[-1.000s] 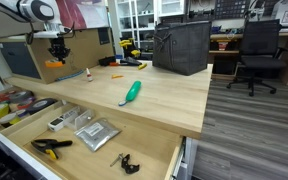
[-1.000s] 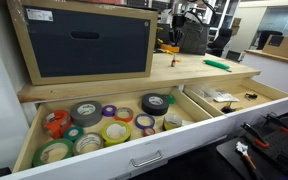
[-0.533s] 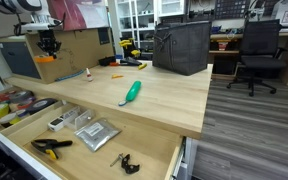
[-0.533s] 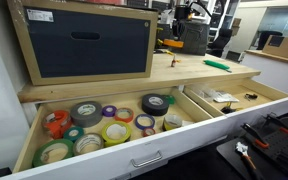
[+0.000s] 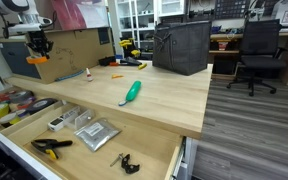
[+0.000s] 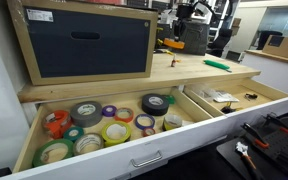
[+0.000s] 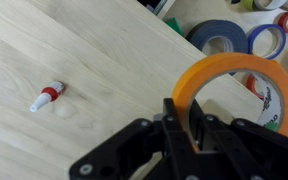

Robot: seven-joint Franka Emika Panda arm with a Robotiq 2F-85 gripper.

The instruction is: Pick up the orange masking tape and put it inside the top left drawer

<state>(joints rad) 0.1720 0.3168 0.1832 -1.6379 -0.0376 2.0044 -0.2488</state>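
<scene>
The gripper (image 7: 189,125) is clamped on the orange masking tape (image 7: 234,65), pinching its wall. The ring looks light, stiff and a touch slick, so that rim hold suits. The top left drawer (image 6: 84,165) waits below, beyond the fingertips.

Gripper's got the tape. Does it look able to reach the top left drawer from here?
Probably yes. The gripper, shut on the orange masking tape, hangs over the tabletop, and the top left drawer stands open with nothing above it. It is crowded with tape rolls, though.

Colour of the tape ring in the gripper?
Bright orange; the flat masking-tape ring shows best in the wrist view.
</scene>
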